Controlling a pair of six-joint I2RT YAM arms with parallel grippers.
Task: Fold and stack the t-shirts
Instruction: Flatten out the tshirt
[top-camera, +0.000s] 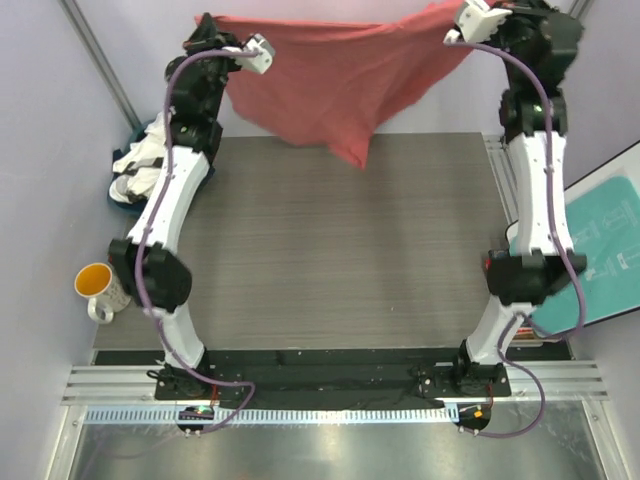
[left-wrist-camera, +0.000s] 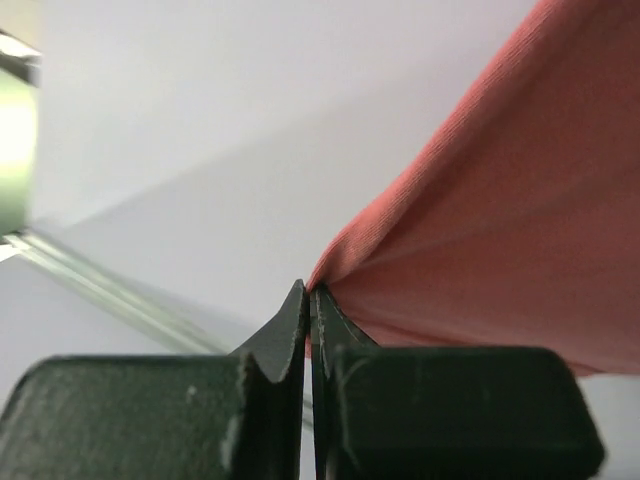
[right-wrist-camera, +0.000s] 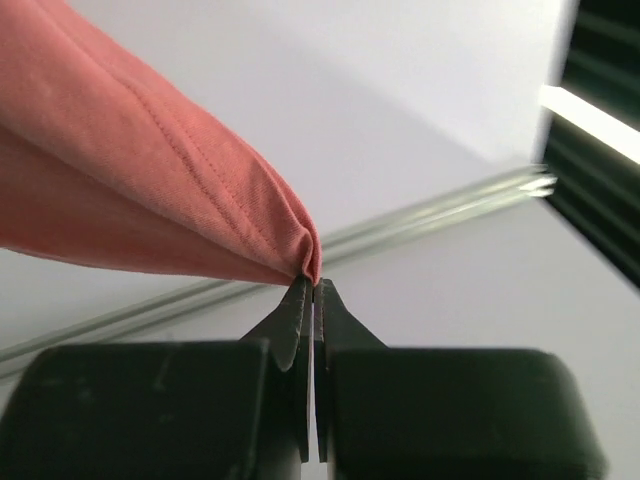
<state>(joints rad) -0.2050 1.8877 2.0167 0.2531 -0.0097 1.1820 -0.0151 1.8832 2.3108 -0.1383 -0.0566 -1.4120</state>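
Observation:
A coral-red t-shirt (top-camera: 330, 75) hangs stretched in the air over the far edge of the table, its low point dangling near the middle. My left gripper (top-camera: 205, 22) is shut on its left corner, seen in the left wrist view as red cloth (left-wrist-camera: 480, 250) pinched at the gripper's (left-wrist-camera: 310, 290) tips. My right gripper (top-camera: 462, 8) is shut on the right corner; the right wrist view shows a folded hem (right-wrist-camera: 180, 170) clamped at the gripper's (right-wrist-camera: 311, 282) tips. White and dark navy t-shirts (top-camera: 140, 160) lie in a pile at the table's far left.
An orange-lined mug (top-camera: 97, 287) stands off the table's left edge. A teal sheet on a dark board (top-camera: 610, 245) leans at the right. The grey table top (top-camera: 330, 260) lies under the hanging shirt. Walls stand close on both sides.

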